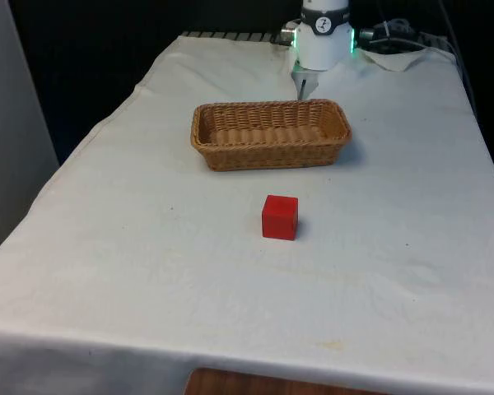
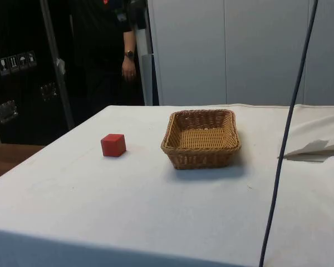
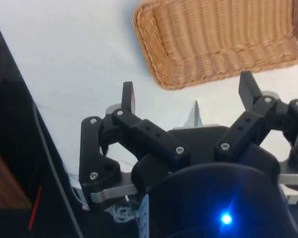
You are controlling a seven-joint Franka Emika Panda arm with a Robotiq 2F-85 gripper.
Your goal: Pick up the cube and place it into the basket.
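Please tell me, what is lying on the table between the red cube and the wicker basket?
Nothing. Between the cube and the basket there is bare white cloth, as the front view shows; the side view agrees.

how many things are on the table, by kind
cube: 1
basket: 1
total: 2
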